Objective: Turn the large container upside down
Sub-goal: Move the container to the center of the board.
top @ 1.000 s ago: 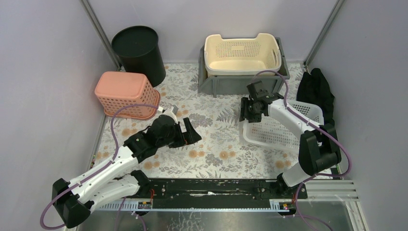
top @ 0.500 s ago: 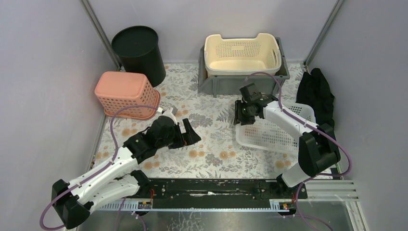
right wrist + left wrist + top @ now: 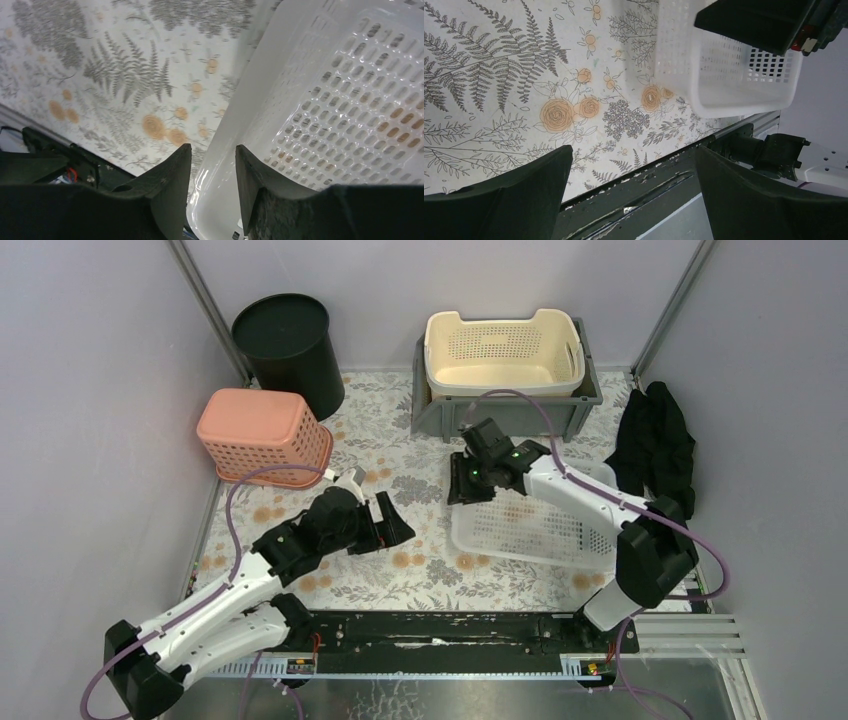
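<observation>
Right gripper (image 3: 468, 482) is on the large white perforated plastic basket (image 3: 545, 530), over on the right side of the floral-patterned tablecloth (image 3: 400, 440), toward the near edge. Its dark fingers (image 3: 167, 185) straddle the basket's left rim, one outside the wall and one inside, pinching that white edge between them. From above, the mesh interior of the basket faces the camera, so the opening is up and the basket is not yet flipped. Whether its left end is lifted off the cloth is hard to tell.

Left gripper (image 3: 385, 525) sits at the middle of the table, just left of the basket and apart from it, jaws spread wide with nothing between them; its wrist camera looks down on ferns and orange flowers.

Far left, a salmon-pink perforated basket (image 3: 262, 435) lies upside down, with a black round bin (image 3: 288, 350) behind it. At the far centre, a cream perforated basket (image 3: 503, 350) nests in a grey crate (image 3: 500, 418). A black cloth (image 3: 658, 440) is heaped at the right edge.
</observation>
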Controlling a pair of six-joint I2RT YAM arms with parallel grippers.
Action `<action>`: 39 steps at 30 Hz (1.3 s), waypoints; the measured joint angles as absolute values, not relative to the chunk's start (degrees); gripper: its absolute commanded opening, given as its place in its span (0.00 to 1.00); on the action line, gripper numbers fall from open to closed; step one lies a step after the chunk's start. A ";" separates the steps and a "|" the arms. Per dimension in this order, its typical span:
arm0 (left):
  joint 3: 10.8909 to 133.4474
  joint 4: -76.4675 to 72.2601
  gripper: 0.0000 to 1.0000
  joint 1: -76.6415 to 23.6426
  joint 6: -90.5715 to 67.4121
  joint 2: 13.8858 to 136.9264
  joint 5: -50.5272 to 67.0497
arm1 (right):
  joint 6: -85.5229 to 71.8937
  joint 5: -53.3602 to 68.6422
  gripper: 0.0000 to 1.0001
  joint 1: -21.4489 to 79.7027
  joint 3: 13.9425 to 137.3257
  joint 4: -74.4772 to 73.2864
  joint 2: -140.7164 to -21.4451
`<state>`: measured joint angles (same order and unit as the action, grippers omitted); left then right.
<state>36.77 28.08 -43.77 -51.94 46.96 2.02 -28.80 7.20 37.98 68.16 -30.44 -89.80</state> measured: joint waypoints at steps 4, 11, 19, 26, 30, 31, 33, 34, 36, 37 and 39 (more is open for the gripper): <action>36.69 28.08 1.00 -43.79 -51.64 46.04 2.72 | -31.07 7.84 0.46 42.26 70.63 -27.62 -93.21; 35.68 28.25 1.00 -43.79 -50.35 42.50 4.23 | -35.59 10.17 0.47 48.14 76.90 -23.75 -102.69; 34.37 30.87 1.00 -43.79 -49.80 38.87 5.45 | -37.93 11.75 0.55 55.00 89.41 -23.27 -112.36; 34.72 34.39 1.00 -43.79 -49.08 38.20 5.61 | -39.40 11.73 0.73 57.52 92.73 -24.14 -113.65; 36.16 35.88 1.00 -43.79 -48.90 39.16 5.74 | -39.22 10.90 0.78 57.47 93.69 -24.97 -113.60; 36.64 36.21 1.00 -43.79 -48.88 39.38 5.74 | -39.05 10.46 0.79 57.49 93.69 -25.21 -113.54; 38.09 37.36 1.00 -43.79 -48.82 39.86 5.72 | -38.57 9.41 0.81 57.49 93.69 -26.22 -113.27; 38.89 37.87 1.00 -43.79 -48.73 39.97 5.72 | -38.33 8.86 0.83 57.47 93.60 -26.76 -112.92; 40.25 38.70 1.00 -43.79 -48.66 39.92 5.61 | -37.76 7.77 0.84 57.47 92.31 -27.14 -111.00; 40.84 39.00 1.00 -43.79 -48.66 39.86 5.54 | -37.56 7.16 0.87 57.47 91.20 -27.22 -109.51; 41.47 39.51 1.00 -43.79 -48.66 39.55 5.26 | -37.30 6.46 0.89 57.47 88.86 -27.55 -105.93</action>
<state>41.47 39.51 -43.79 -48.66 39.55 5.26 -37.30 6.46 57.47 88.86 -27.55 -105.93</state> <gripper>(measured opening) 0.998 0.858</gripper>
